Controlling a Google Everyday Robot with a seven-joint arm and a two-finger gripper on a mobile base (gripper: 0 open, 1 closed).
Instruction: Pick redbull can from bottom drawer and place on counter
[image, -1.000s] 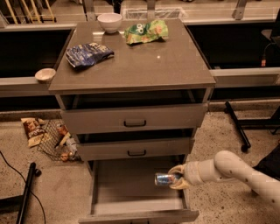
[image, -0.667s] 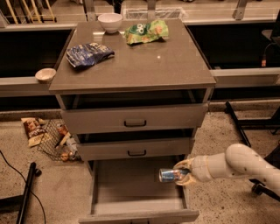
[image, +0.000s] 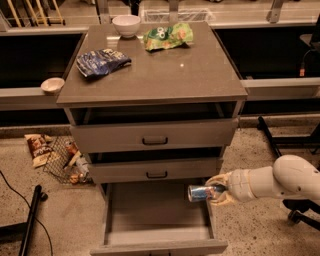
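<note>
The redbull can, blue and silver, lies on its side in my gripper, held above the right side of the open bottom drawer. My gripper is shut on the can, and my white arm comes in from the right. The drawer's flat grey floor is bare. The counter is the grey-brown slab on top of the cabinet, well above the can.
On the counter lie a dark blue snack bag, a green snack bag and a white bowl. A small white bowl sits on the left ledge. A wire basket with litter stands on the floor at left.
My gripper has lifted the can a little higher and moved it slightly right, away from the drawer floor. The arm has drawn back toward the right.
</note>
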